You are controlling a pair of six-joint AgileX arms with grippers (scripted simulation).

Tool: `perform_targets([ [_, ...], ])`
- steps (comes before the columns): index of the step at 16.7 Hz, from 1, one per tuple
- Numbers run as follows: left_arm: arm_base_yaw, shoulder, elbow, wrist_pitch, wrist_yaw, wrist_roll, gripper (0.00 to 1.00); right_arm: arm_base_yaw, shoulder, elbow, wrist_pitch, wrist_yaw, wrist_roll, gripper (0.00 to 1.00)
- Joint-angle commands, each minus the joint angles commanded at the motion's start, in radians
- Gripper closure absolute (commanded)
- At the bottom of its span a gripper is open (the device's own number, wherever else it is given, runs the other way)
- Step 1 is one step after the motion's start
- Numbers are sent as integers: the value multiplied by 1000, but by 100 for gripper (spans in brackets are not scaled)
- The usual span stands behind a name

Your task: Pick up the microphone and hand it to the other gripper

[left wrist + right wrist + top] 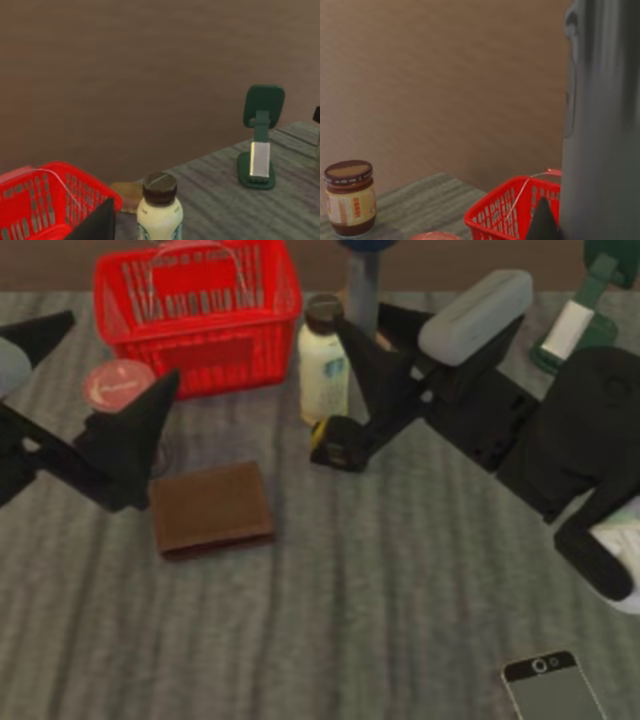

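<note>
Right gripper clamped on microphone, upright at desk rear beside bottle. Left gripper apart, waiting left. Next: you bring them together for handover.

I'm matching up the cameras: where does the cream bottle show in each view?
Top view: the bottle stands in the upper middle, just right of the red basket.
Left wrist view: the bottle is close to the camera, beside the basket.
Right wrist view: not in it.
Shared landmark: the basket shows in all three views.
</note>
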Motion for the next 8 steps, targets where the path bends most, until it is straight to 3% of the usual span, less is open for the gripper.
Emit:
perform_targets([
  [5, -99, 308, 180, 122, 149, 5, 0, 0, 0, 0, 0, 0, 0, 100],
  [8, -128, 392, 225, 150, 193, 5, 0, 0, 0, 0, 0, 0, 0, 100],
])
